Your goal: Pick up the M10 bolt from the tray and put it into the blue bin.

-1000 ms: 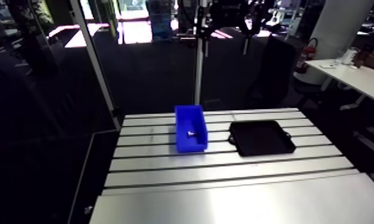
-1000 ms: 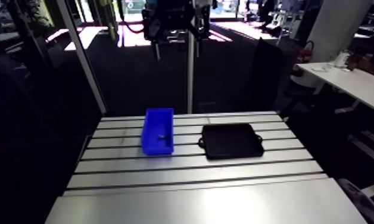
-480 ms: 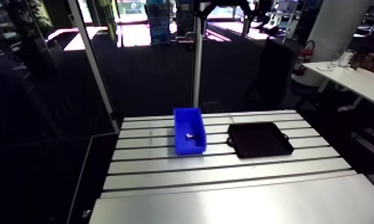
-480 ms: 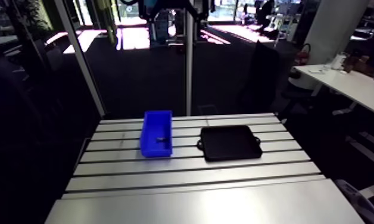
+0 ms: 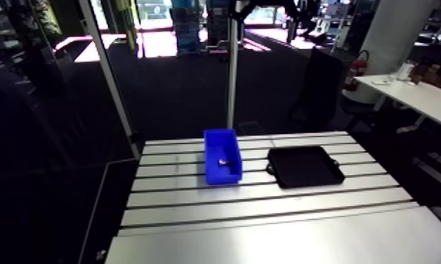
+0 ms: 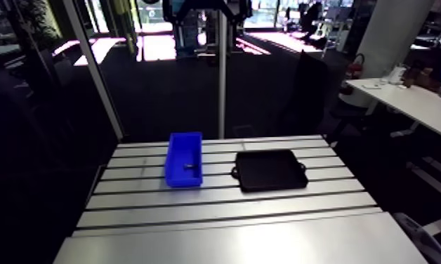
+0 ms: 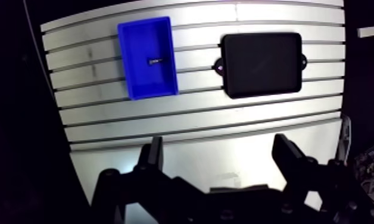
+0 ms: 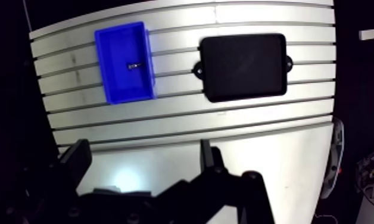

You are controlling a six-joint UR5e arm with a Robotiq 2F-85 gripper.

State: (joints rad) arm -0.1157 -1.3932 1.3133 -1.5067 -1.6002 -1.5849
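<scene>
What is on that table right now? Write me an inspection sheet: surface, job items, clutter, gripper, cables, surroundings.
Surface: slotted aluminium table, bare apart from the two containers.
Job's things: blue bin stands beside the black tray, with a gap between them. The bolt lies inside the blue bin, near its middle. Nothing seen in the black tray.
Clutter: nothing seen.
Grippers: gripper hangs high above the table's near side, fingers apart, nothing between them.
Cables: nothing seen on the table.
Surroundings: nothing seen that bears on the work.
</scene>
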